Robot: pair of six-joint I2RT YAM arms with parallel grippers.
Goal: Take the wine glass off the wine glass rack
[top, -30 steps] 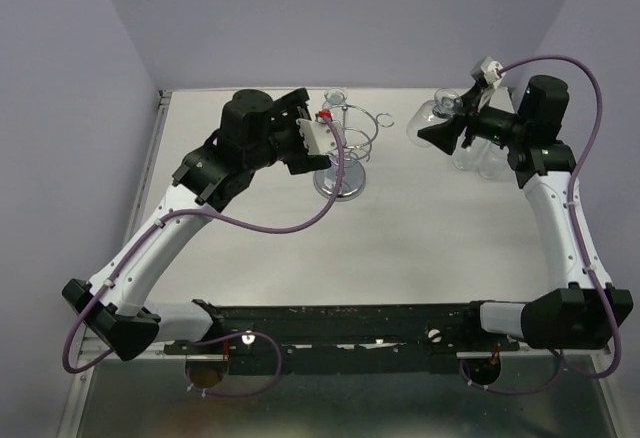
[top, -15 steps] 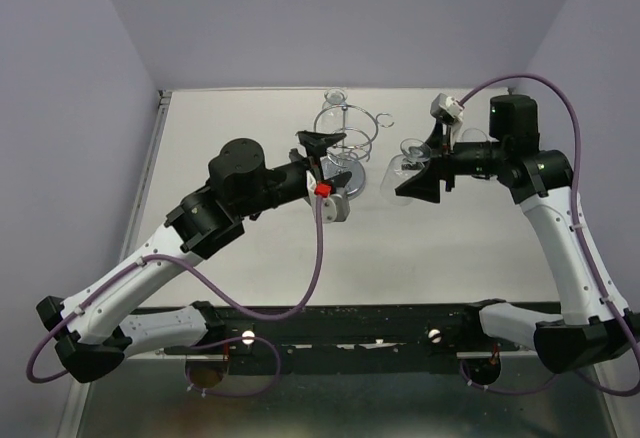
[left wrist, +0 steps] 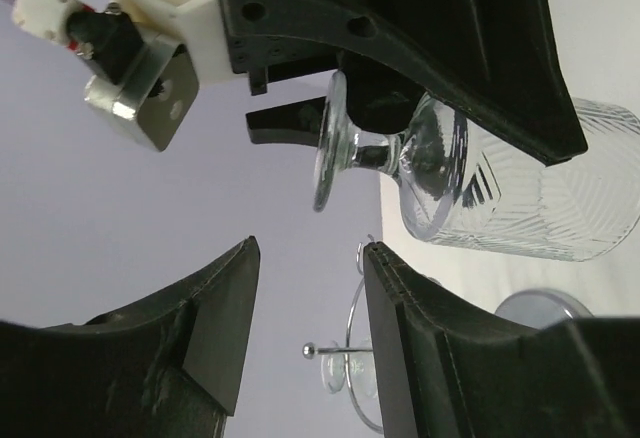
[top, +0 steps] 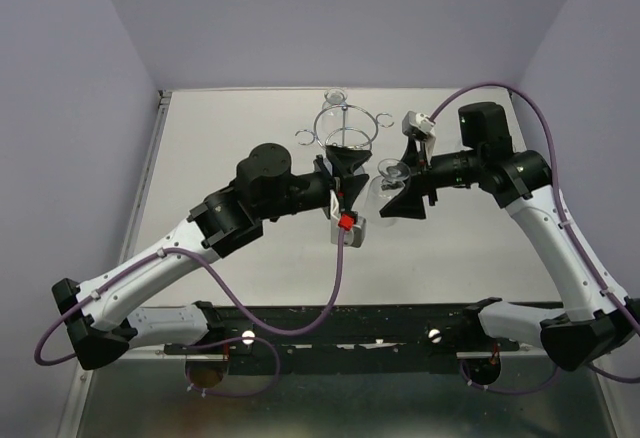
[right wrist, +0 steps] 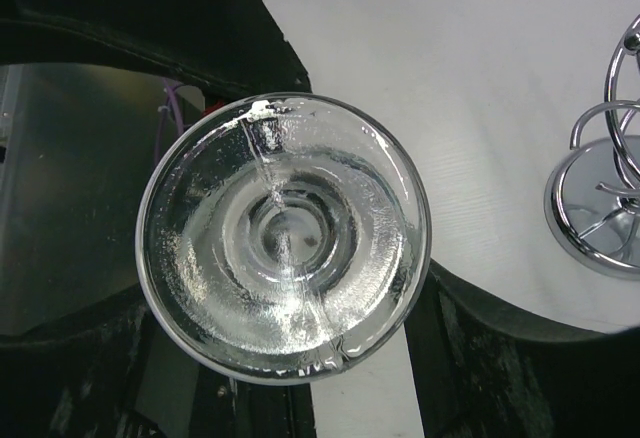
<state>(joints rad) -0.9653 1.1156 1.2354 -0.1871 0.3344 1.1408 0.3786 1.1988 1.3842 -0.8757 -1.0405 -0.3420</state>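
At the left of the top view, the table (top: 190, 148) offers open room between its edge and the left arm. Use it if you must back that arm away.

At frame centre, the left gripper (top: 343, 201) stands with its fingers spread and nothing between them. It points at the wine glass (top: 380, 190) and sits just beside it. Directly above it in the frame, the wine glass rack (top: 345, 136) stands near, with a second glass (top: 335, 98) hanging on its far side. The wine glass is off the rack and carried above the table, upside down. The right gripper (top: 408, 196) pinches its stem.

Hazards, as judged:
- If you advance the left gripper off line, a finger may strike the bowl or foot. The stem grip could then pivot or slip.
- If you swing either arm toward the upper frame, you risk clipping the rack and shaking the glass hanging there.

The widest free room lies at lower centre, between the arms. At the right, the wall stands near the right arm's elbow.
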